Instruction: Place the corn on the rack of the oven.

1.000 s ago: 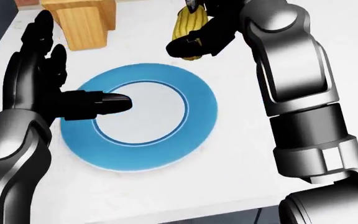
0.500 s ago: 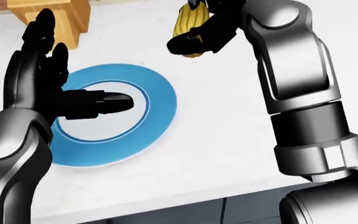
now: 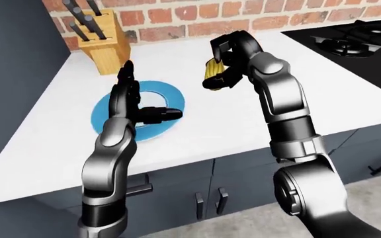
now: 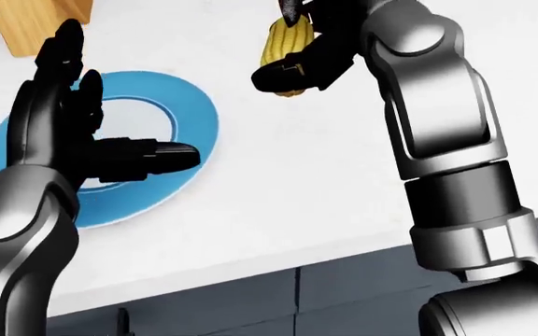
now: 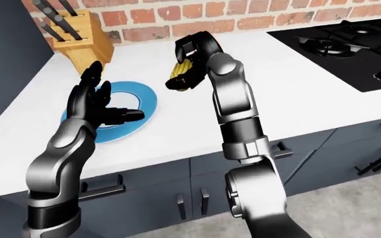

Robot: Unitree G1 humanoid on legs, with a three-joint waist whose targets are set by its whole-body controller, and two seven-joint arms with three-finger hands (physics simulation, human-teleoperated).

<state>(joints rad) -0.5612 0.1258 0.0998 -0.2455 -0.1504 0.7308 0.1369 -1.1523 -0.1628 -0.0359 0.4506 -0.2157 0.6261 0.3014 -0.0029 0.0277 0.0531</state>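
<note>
We see right hand [image 4: 299,52] gripping corn [image 4: 284,40] top centre of head view; left hand [image 4: 73,133] open, empty, over plate [image 4: 194,112].

Counting one corn [image 4: 283,42], just the one. One plate [image 4: 192,115], blue, alone. One block [image 3: 108,44] up at the left-eye view's top left, with three knife handles [image 3: 79,30] poking out as far as can be made out. Two hands: one left hand [image 4: 63,133], one right hand [image 4: 329,35]. One counter [image 5: 296,99], one brick wall [image 3: 243,20], one stove [image 5: 349,59], showing at least two burners [image 5: 320,47]. Cabinet handles below: several, too small to tally surely.
</note>
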